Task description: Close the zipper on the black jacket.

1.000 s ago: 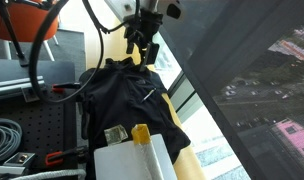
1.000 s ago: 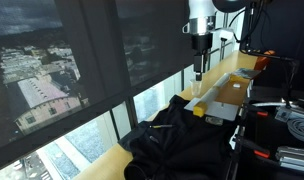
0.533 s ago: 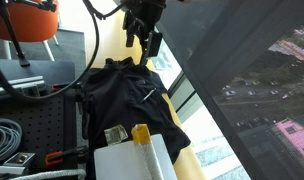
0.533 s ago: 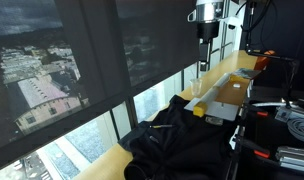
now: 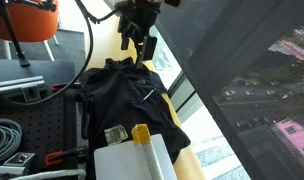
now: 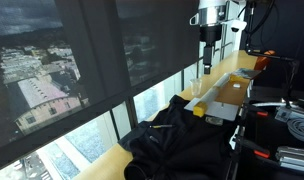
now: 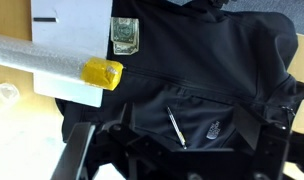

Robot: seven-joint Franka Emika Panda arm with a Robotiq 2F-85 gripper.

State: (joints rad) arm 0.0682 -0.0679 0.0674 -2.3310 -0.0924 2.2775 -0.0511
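A black jacket (image 5: pixel 127 100) lies crumpled on the wooden ledge by the window; it shows in both exterior views (image 6: pixel 182 135). A short silver zipper (image 5: pixel 149 95) lies on its upper side. In the wrist view the jacket (image 7: pixel 202 70) fills the frame, with the zipper (image 7: pixel 175 127) next to a small white logo. My gripper (image 5: pixel 140 42) hangs open and empty well above the far end of the jacket, touching nothing. It also shows high up by the window in an exterior view (image 6: pixel 205 62). Its two dark fingers frame the bottom of the wrist view (image 7: pixel 177 160).
A white board (image 5: pixel 127 160) with a yellow-taped foam roll (image 7: pixel 100 73) and a small glass (image 7: pixel 123 33) sits at the near end of the jacket. Grey cables (image 5: pixel 7 135) lie on the black perforated table. The window glass runs along the ledge.
My gripper has risen higher above the jacket and drifted slightly along the ledge, staying open. The jacket has not moved.
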